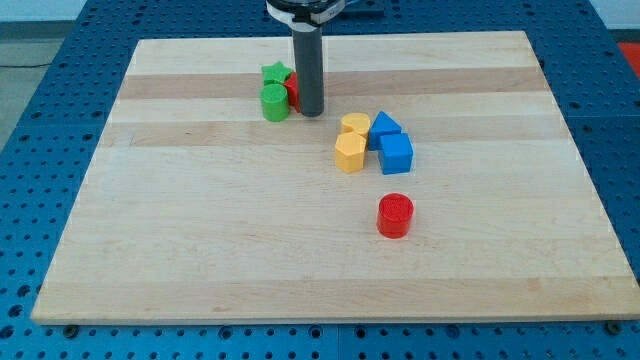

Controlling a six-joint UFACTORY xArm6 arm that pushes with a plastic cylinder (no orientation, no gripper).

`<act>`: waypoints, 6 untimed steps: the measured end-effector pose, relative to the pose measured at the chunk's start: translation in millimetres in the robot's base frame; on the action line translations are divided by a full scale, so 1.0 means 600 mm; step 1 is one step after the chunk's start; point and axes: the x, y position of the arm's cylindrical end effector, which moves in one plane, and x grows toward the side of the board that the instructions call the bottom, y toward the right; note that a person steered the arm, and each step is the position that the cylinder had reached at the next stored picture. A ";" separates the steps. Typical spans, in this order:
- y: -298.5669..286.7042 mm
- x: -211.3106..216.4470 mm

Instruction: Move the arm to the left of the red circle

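The red circle is a short red cylinder standing alone at the view's lower right of centre. My tip is near the view's top, far up and to the left of the red circle. The tip touches the right side of a red block, which the rod mostly hides. A green cylinder and a green star sit just left of the tip.
Two yellow blocks and two blue blocks cluster between the tip and the red circle, above the circle. The wooden board lies on a blue perforated table.
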 end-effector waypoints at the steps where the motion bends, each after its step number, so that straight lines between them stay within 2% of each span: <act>1: -0.011 0.051; 3: -0.033 0.181; 5: 0.064 0.308; 6: 0.129 0.342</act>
